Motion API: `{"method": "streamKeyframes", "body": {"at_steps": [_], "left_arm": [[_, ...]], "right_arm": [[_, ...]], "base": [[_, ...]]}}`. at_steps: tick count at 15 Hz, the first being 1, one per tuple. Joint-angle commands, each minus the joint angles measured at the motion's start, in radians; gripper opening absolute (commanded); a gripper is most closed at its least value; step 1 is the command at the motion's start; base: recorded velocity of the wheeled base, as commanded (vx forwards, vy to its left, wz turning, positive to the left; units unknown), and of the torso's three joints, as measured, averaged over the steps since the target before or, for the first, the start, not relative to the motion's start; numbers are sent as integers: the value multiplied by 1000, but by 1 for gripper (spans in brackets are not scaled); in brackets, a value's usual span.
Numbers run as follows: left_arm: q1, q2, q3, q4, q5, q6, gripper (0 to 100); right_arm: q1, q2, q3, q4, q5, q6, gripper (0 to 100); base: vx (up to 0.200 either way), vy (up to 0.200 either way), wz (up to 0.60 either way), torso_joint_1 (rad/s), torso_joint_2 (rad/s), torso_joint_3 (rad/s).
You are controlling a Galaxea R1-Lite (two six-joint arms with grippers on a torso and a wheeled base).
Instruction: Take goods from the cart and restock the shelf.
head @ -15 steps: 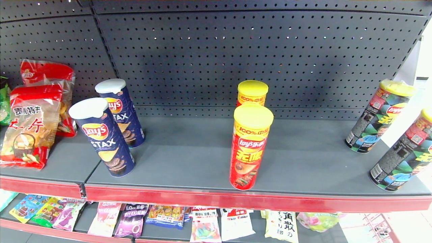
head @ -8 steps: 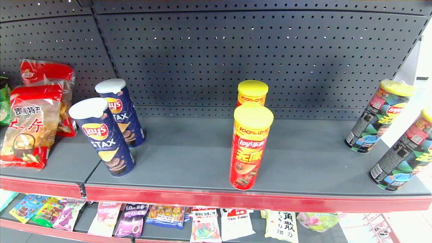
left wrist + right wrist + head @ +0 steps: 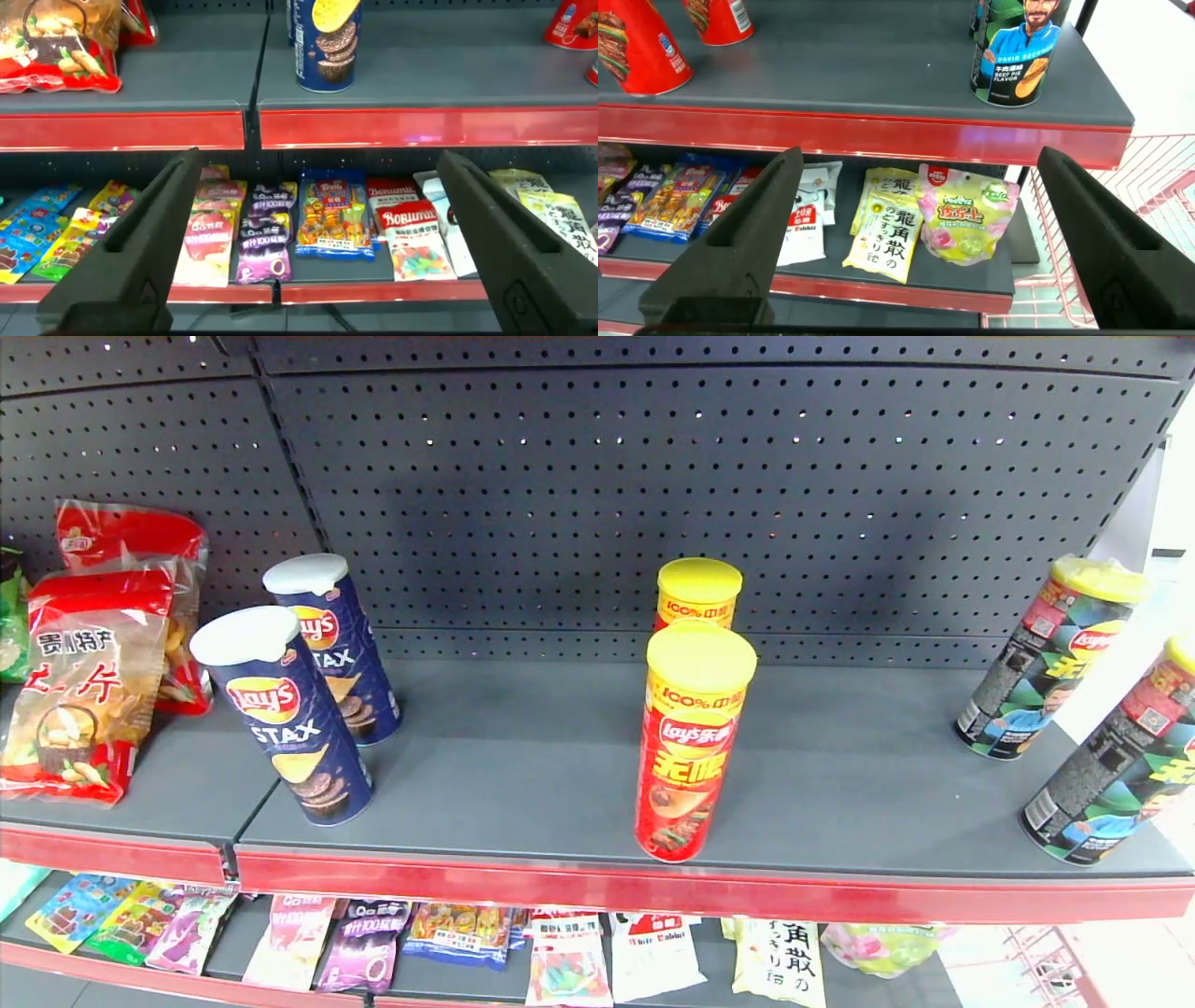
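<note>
The grey shelf carries two blue chip cans, two red cans with yellow lids and two dark green-and-black cans. My left gripper is open with nothing in it, in front of the lower shelf below a blue can. My right gripper is open and holds nothing, level with the lower shelf below a red can and a dark can. A red wire cart shows beside the shelf's right end.
Red snack bags stand at the shelf's left end. Bare room lies between the blue and red cans and between the red and dark cans. Several candy bags fill the lower shelf. A red lip runs along the shelf front.
</note>
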State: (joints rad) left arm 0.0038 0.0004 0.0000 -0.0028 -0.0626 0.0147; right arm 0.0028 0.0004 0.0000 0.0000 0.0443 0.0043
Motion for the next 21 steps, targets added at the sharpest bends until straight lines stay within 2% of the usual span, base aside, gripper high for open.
{"method": "streamKeyframes", "body": {"at_steps": [1,5,8,21], "left_arm": [[1,0,0,0,0,1,100],[1,0,0,0,0,-1,100],[1,0,0,0,0,-1,100],[1,0,0,0,0,-2,100]], "right_arm": [[0,0,0,0,0,0,100],[0,0,0,0,2,0,100],[0,0,0,0,2,0,100],[0,0,0,0,2,-1,100]], "base": [[0,0,0,0,0,0],[0,0,0,0,0,0],[0,0,-600,1,2,2],[0,0,0,0,0,0]]}}
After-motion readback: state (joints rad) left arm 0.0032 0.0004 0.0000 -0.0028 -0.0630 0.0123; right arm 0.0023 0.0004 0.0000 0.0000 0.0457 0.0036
